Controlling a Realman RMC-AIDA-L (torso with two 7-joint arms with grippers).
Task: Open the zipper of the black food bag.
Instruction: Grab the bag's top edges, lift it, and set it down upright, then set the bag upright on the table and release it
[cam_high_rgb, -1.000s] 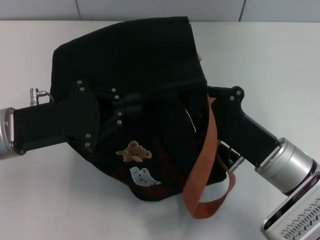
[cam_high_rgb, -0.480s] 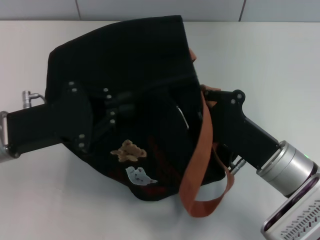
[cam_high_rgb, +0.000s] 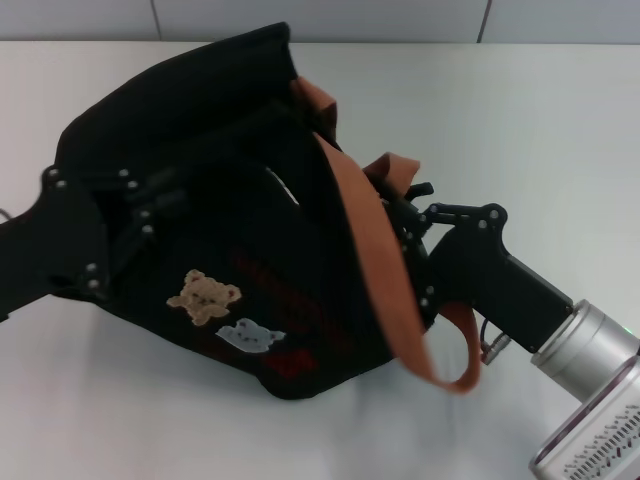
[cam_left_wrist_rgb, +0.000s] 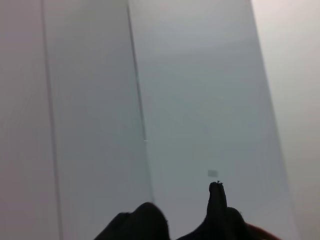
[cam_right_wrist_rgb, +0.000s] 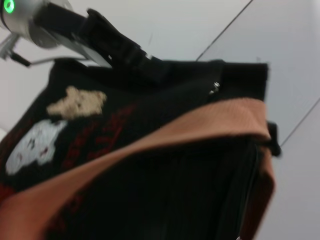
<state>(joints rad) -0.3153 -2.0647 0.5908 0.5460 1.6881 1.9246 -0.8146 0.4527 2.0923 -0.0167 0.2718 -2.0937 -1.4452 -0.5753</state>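
Note:
The black food bag (cam_high_rgb: 230, 150) lies tilted on the white table, its tan bear patch (cam_high_rgb: 203, 296) and white animal patch (cam_high_rgb: 247, 336) facing me. Orange-brown straps (cam_high_rgb: 370, 250) drape across its right side. My left gripper (cam_high_rgb: 140, 205) is pressed into the bag's left side, shut on the fabric. At the bag's right end, among the straps, sits my right gripper (cam_high_rgb: 405, 215). In the right wrist view a small silver zipper pull (cam_right_wrist_rgb: 215, 88) glints near the top edge of the bag (cam_right_wrist_rgb: 150, 200); which zipper it belongs to I cannot tell. The zipper track is not clearly visible.
The white table (cam_high_rgb: 540, 120) stretches to the right of and behind the bag, ending at a tiled wall (cam_high_rgb: 320, 18). In the right wrist view the left arm (cam_right_wrist_rgb: 60, 25) shows beyond the bag. The left wrist view shows only pale panels and dark fabric (cam_left_wrist_rgb: 145, 225).
The left gripper has dragged the bag to the left and turned it, so the patches shifted left. The straps have flopped over the bag's right side. The right gripper has shifted slightly right and down.

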